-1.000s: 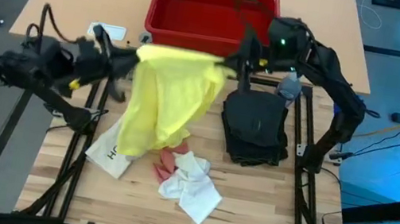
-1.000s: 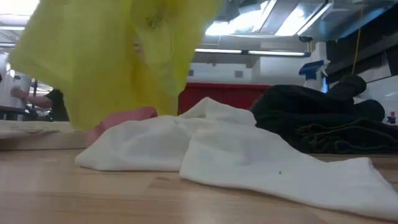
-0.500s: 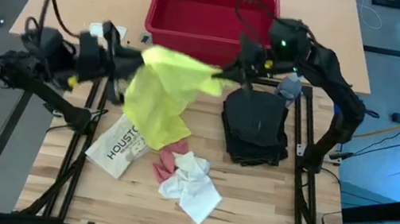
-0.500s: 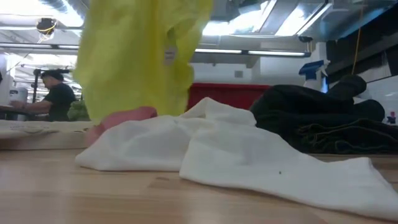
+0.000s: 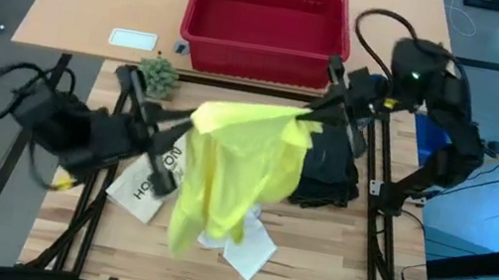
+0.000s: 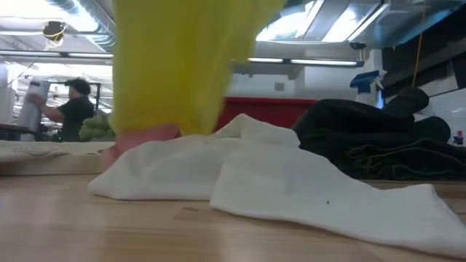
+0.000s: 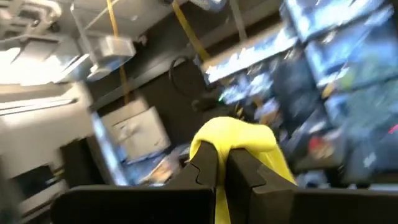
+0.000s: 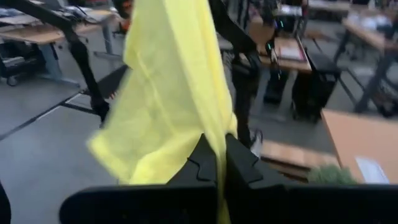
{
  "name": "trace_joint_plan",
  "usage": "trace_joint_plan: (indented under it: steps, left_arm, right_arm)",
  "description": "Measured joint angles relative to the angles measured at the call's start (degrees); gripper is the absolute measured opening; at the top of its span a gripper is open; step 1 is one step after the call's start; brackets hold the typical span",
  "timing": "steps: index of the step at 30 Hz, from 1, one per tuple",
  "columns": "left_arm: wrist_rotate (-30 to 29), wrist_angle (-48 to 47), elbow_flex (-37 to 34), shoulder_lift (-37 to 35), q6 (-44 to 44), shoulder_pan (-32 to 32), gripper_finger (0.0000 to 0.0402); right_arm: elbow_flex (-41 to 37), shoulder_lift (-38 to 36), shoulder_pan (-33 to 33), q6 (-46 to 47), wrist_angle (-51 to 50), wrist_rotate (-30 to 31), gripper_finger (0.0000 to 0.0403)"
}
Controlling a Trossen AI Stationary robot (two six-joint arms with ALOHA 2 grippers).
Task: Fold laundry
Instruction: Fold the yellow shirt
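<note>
Gripping one shirt corner each, left tool (image 5: 189,127) and right tool (image 5: 316,120) hold the yellow shirt (image 5: 229,172) stretched above the desk (image 5: 311,260). Its hanging hem could drag the white cloth (image 5: 247,248) beneath.

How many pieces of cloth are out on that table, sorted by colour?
Yellow: 1, the T-shirt held up between the left gripper and right gripper
Black: 1, the trousers
White: 2, the small cloth and the cloth printed HOUSTON
Pink: 1, the small cloth
Total: 5
</note>
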Motion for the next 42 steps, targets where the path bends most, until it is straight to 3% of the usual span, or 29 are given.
trace_joint_plan:
  steps: [3,7,12,15,23,28,32,37,42]
  left_arm:
    - [-2.4,-13.7,1.8,-1.1,-9.2,4.3,0.0]
    - [-2.5,-35.2,1.8,-4.8,-28.9,10.3,0.0]
    - [-0.2,-71.1,1.9,-7.7,-59.2,18.1,0.0]
    - [2.9,-85.4,0.4,-7.6,-70.9,22.3,0.0]
    - [14.2,-82.9,-16.8,-10.7,-65.5,34.7,0.0]
    - [22.8,-72.7,-30.2,-13.8,-60.9,42.0,0.0]
    - [27.4,-64.0,-40.1,-16.4,-56.8,47.9,0.0]
    - [36.0,-57.9,-46.5,-19.1,-54.8,56.2,0.0]
    - [45.4,-56.9,-48.4,-22.2,-58.0,52.6,0.0]
  right_arm:
    - [-0.2,2.1,-3.3,-0.6,-2.3,-1.7,0.0]
    - [-0.3,6.1,-6.6,-3.1,-5.3,-1.4,0.0]
    - [-0.2,11.8,-10.3,-6.8,-10.7,2.1,0.0]
    - [-0.3,16.3,-11.4,-8.2,-11.8,3.3,0.0]
    - [-0.3,24.9,-14.4,-14.0,-15.9,4.6,0.0]
    - [-0.6,27.2,-17.9,-17.9,-17.6,4.2,0.0]
    - [-4.4,27.4,-21.2,-17.9,-12.7,-0.1,0.0]
    - [-8.0,27.4,-26.2,-16.7,-9.7,-8.6,0.0]
    - [-9.0,27.2,-23.2,-17.9,-15.5,-14.6,0.0]
